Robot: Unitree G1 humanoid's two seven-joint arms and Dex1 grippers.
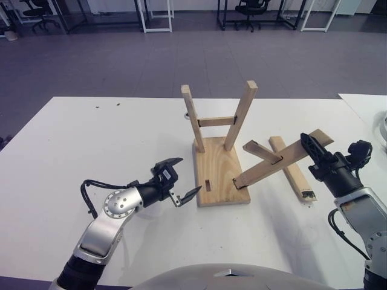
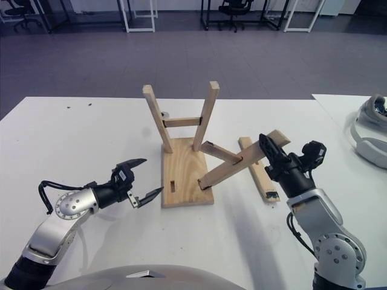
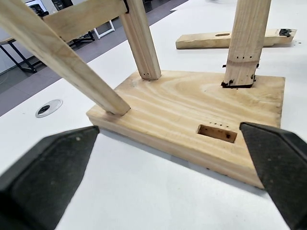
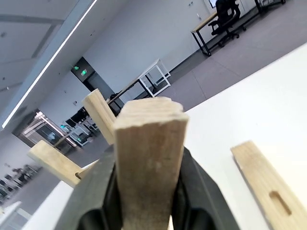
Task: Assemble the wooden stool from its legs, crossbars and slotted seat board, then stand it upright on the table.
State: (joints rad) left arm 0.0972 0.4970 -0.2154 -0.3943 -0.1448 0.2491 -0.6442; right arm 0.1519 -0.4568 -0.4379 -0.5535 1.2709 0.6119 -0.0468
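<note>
Stool parts (image 1: pixel 221 151) sit half put together near the middle of the white table (image 1: pixel 91 133). The seat board (image 1: pixel 219 168) lies flat with its underside up. Two legs stand in its far end, one on the left (image 1: pixel 193 118) and one on the right (image 1: pixel 242 115), leaning away from each other toward their tops. A crossbar (image 1: pixel 216 121) joins them about halfway up.

At the board's near right corner a third leg (image 1: pixel 272 164) has its foot at a slot and slants up and away to the right. The foot seems to sit in the slot, though how deep it goes is hard to tell. A short crossbar (image 1: pixel 260 151) sticks out of this leg's side toward the standing pair, and its free end touches nothing. The near left slot (image 3: pixel 217 133) is an open rectangle (the only one with nothing in it).

A fourth leg (image 1: pixel 296 178) lies flat on the table just right of the board, passing under the slanted leg.

The right jaws are pinched on the upper end of the third leg (image 4: pixel 148 158), holding it off the table. The left jaws are spread wide, low over the table just beside the board's near left corner, touching neither the board nor any leg.

A round cap (image 3: pixel 48 108) is set into the table beyond the standing legs. A white headset (image 2: pixel 369 130) rests on the neighbouring table at the far right.
</note>
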